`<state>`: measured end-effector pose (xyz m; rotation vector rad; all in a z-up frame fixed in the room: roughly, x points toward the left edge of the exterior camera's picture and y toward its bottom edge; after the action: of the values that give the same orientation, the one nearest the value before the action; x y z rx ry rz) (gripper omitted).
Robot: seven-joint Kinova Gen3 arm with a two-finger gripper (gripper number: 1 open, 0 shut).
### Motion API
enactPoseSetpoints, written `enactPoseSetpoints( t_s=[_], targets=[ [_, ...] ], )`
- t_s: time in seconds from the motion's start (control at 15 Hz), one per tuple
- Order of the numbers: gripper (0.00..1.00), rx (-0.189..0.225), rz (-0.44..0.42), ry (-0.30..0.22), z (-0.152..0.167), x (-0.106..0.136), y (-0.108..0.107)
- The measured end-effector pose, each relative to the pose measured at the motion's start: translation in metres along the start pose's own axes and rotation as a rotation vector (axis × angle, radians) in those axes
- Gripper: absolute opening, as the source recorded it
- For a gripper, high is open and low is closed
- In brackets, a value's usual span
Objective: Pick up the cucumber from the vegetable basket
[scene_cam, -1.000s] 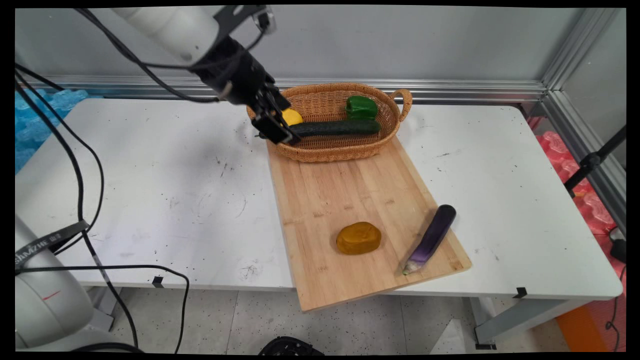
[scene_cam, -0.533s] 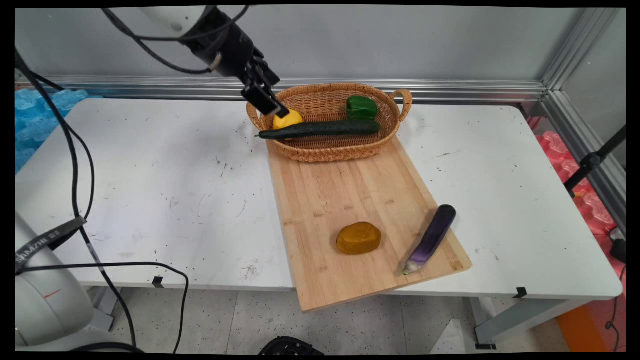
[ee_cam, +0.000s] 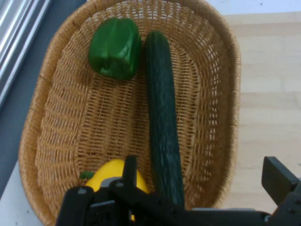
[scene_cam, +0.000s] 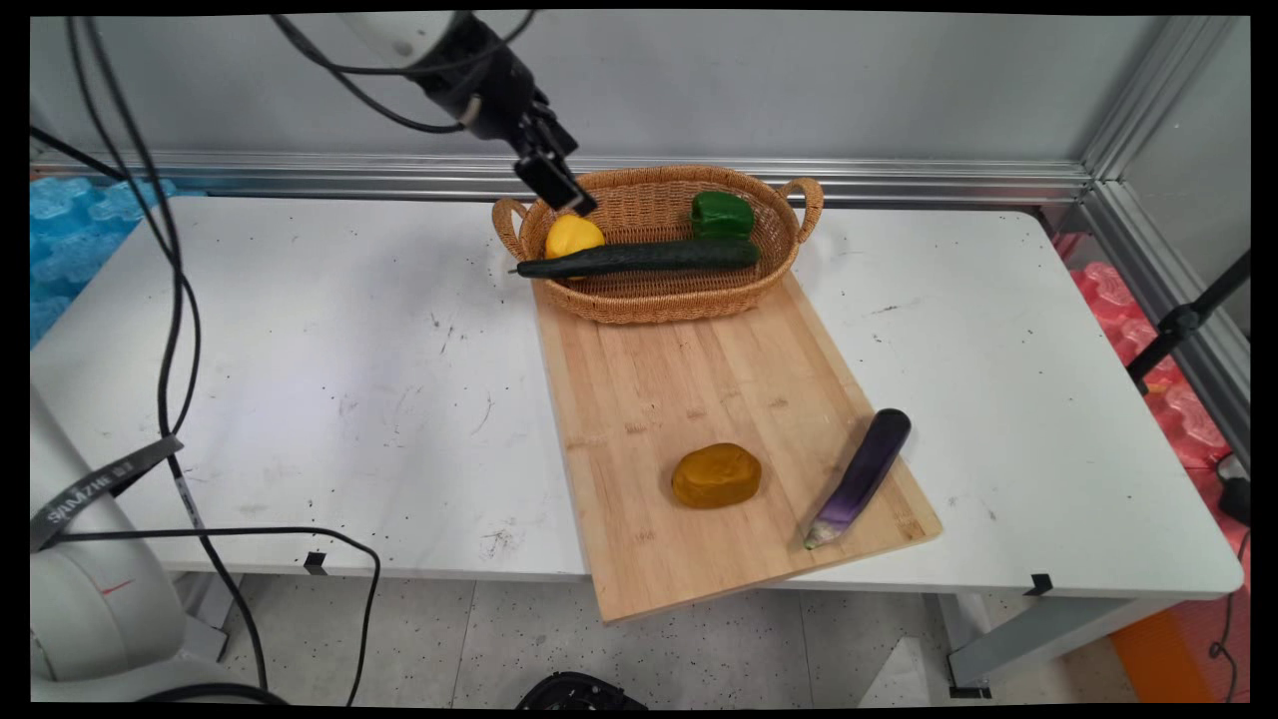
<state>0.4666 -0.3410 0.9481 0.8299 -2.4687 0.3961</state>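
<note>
Jaws spread, holding nothing; gripper (scene_cam: pixel 555 184) hangs over the basket's (scene_cam: pixel 639 300) left end. Cucumber (ee_cam: pixel 162 127) lies lengthwise inside, tip poking over the left rim beside the yellow pepper (scene_cam: pixel 572 236). Risk: a low sideways move clips the rim or tip and shifts the basket.

A wicker basket (scene_cam: pixel 659 290) is seen at upper centre; a cucumber (scene_cam: pixel 639 258) is laid across it, with the gripper (scene_cam: pixel 561 190) raised above its left end.
</note>
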Motion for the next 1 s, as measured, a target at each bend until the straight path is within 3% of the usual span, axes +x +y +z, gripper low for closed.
enactPoseSetpoints(
  t_s=[0.4, 1.0],
  targets=[
    [1.0, -0.011, -0.002, -0.006, 0.069, 0.015, -0.009],
    [1.0, -0.014, -0.029, -0.057, 0.167, 0.026, -0.015]
  ],
)
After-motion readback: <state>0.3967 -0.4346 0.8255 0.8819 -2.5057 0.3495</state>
